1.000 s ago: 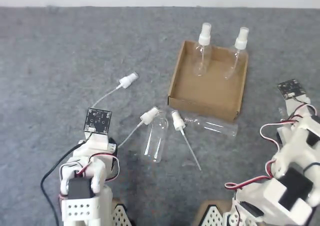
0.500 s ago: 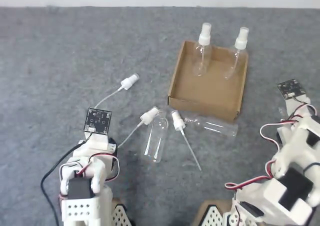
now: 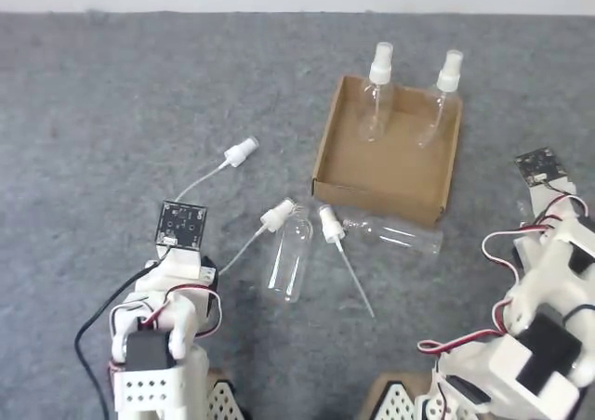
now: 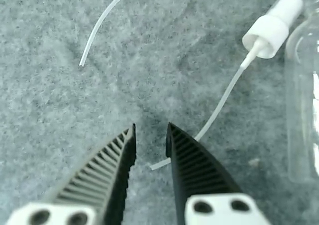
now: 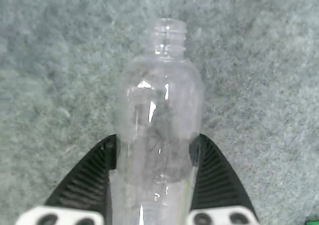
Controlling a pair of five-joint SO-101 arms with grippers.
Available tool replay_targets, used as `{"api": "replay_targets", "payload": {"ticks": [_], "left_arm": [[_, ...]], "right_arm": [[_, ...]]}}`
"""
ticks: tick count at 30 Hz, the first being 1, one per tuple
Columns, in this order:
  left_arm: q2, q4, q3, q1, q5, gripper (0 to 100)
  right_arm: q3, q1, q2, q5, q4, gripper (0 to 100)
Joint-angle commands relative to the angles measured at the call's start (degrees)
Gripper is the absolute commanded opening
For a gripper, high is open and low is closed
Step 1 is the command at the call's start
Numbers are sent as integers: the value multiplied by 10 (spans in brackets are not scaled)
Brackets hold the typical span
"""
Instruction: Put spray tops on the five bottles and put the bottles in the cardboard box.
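Observation:
In the left wrist view my left gripper (image 4: 150,130) hangs over the carpet, narrowly open and holding nothing. The end of a spray top's thin tube (image 4: 219,105) lies beside one fingertip. Its white head (image 4: 271,26) rests against a capless clear bottle (image 4: 304,85). My right gripper (image 5: 153,140) is shut on another capless clear bottle (image 5: 159,90), neck pointing away. From above, the cardboard box (image 3: 372,192) holds two upright bottles with spray tops (image 3: 376,90) (image 3: 444,90). A third bare bottle (image 3: 395,236) lies before the box, with a loose spray top (image 3: 327,223) at its neck.
Another loose spray top (image 3: 240,150) with a curved tube lies left of the box. The left arm (image 3: 172,290) stands at the near left, the right arm (image 3: 548,253) at the near right edge. Grey carpet covers the whole table.

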Motion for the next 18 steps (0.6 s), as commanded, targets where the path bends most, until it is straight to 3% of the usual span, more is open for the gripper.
{"api": "replay_targets", "payload": {"ticks": [1,7,10,14,18], "left_arm": [[-8,-33,-8,0,-5,91],[-8,-127,-41,-62,-172,88],[-4,-127,-105,-86,-174,91],[3,-67,-217,-82,-194,92],[98,-17,-339,-82,-200,92]], "right_arm": [[25,-11,3,2,0,6],[25,-11,6,2,0,6],[25,-11,7,2,0,6],[25,-11,7,2,0,6],[25,-11,7,2,0,6]]}}
